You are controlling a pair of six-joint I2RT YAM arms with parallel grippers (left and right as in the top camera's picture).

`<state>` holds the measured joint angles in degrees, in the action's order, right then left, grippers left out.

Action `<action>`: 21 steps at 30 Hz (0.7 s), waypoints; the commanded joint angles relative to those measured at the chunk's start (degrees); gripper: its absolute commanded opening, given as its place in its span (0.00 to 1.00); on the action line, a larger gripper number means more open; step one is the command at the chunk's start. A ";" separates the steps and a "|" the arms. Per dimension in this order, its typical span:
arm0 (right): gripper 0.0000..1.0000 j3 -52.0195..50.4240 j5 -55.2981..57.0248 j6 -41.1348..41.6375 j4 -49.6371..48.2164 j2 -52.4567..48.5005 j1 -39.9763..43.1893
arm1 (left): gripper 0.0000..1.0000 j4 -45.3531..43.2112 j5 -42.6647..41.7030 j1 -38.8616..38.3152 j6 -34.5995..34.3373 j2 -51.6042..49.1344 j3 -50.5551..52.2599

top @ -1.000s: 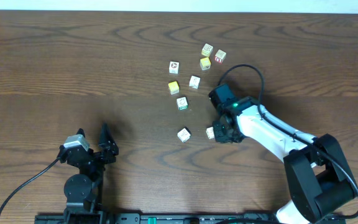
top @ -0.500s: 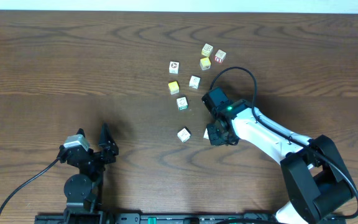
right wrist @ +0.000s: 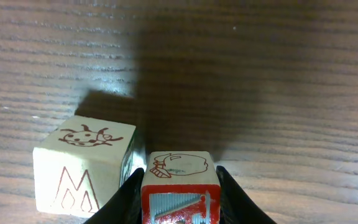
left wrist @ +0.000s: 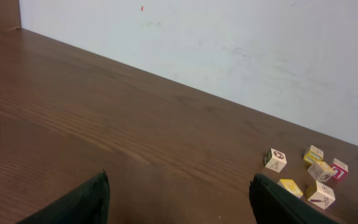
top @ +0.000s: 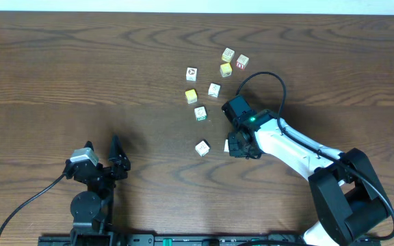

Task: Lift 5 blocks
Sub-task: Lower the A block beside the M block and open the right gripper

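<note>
The right end effector (right wrist: 179, 198) pinches a red-trimmed block (right wrist: 180, 168); an M block (right wrist: 82, 165) sits beside it at nine o'clock. The left end effector (left wrist: 179, 205) is spread wide.

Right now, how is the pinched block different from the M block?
The pinched block is gripped by the right end effector; the M block stands free on the table beside it. The pinched block's front is red-framed; the M block's front is plain cream with a thin M. The pinched block's top shows a round fruit-like drawing, the M block's a spotted bug. Both are small wooden cubes.
</note>
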<state>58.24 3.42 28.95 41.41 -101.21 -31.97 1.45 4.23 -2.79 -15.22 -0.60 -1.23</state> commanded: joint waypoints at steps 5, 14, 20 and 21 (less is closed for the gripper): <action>0.25 -1.20 0.76 1.44 -0.96 -0.68 0.00 | 0.72 2.36 0.76 0.09 -0.09 0.31 0.98; 0.29 -1.20 5.38 1.44 -1.44 -0.68 0.04 | 0.73 2.36 0.76 0.09 -0.09 0.31 0.98; 0.30 -1.20 5.33 1.46 -2.49 -0.68 0.04 | 0.72 2.36 0.76 0.09 -0.09 0.31 0.98; 0.31 -1.20 5.38 1.44 -2.47 -0.68 0.04 | 0.72 2.36 0.76 0.09 -0.09 0.31 0.98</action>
<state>57.78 7.22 29.58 39.11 -101.21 -31.97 1.45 4.23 -2.79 -15.22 -0.58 -1.23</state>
